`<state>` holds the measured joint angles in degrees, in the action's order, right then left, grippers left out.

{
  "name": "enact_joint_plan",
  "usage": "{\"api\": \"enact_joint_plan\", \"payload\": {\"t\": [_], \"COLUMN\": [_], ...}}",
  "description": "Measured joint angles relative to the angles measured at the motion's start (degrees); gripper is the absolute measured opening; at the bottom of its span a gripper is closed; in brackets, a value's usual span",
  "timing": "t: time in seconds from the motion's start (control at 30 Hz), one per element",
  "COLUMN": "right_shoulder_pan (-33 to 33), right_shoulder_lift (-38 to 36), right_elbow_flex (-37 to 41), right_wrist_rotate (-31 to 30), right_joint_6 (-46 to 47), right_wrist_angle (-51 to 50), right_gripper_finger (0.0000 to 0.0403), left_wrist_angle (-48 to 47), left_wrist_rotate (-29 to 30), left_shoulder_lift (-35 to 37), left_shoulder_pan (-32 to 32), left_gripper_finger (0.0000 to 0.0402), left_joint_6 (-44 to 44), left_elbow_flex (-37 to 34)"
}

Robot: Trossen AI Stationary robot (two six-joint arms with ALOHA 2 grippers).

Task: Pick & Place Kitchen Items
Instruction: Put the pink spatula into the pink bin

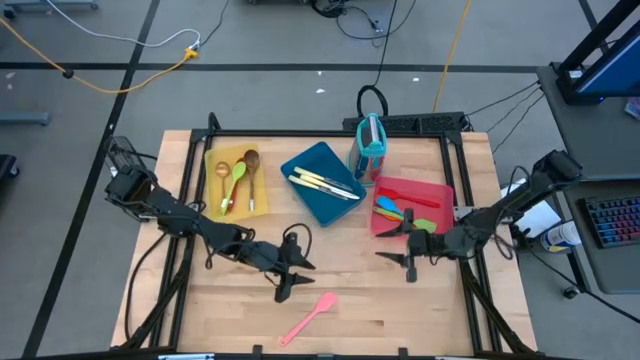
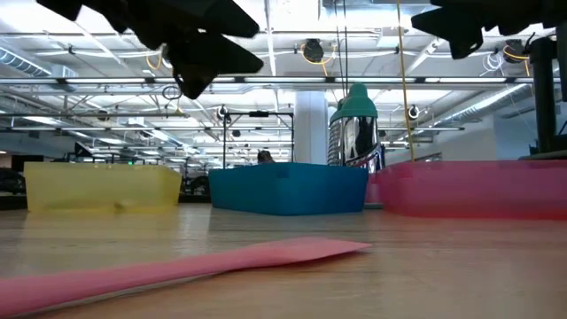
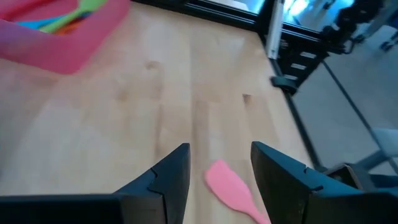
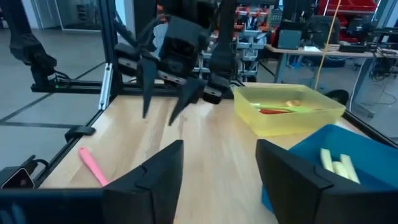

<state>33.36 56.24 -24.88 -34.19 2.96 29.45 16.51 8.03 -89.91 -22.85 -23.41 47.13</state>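
Item outstanding: flat pink plastic spatula [image 1: 309, 318], alone on the wooden table [image 1: 400, 310], near edge, well apart from the red tray [image 1: 440, 192].

Left gripper [image 1: 286, 283]: above spatula's broad end, fingers parted, empty, likely staged to grasp.

Right gripper [image 1: 408, 263]: beside red tray, parted, empty, moving.

bright ceiling lights; near pink spatula [image 2: 177, 270] blurred.
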Motion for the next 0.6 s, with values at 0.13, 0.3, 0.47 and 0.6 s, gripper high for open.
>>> {"api": "enact_joint_plan", "payload": {"t": [0.13,0.3,0.47,0.6], "right_shoulder_pan": [0.0,0.0,-0.02,-0.02], "right_shoulder_lift": [5.98,12.44,18.08,22.22], "right_elbow_flex": [0.02,0.02,0.02,0.0], "right_wrist_rotate": [0.12,0.48,3.88,5.96], "right_joint_6": [1.13,4.5,5.26,5.15], "right_wrist_angle": [5.25,10.17,17.61,24.21], "right_gripper_finger": [0.0211,0.0209,0.0202,0.0202], "left_wrist_angle": [0.0,-0.01,-0.04,-0.02], "left_wrist_rotate": [0.02,0.97,5.91,8.9], "left_shoulder_lift": [0.0,0.0,0.0,0.0], "left_shoulder_pan": [-2.62,-5.73,-8.75,-11.13], "left_gripper_finger": [0.0175,0.0175,0.0175,0.0175], "left_joint_6": [-1.2,-2.69,-4.66,-6.34], "left_elbow_flex": [0.0,0.0,0.0,0.0]}}
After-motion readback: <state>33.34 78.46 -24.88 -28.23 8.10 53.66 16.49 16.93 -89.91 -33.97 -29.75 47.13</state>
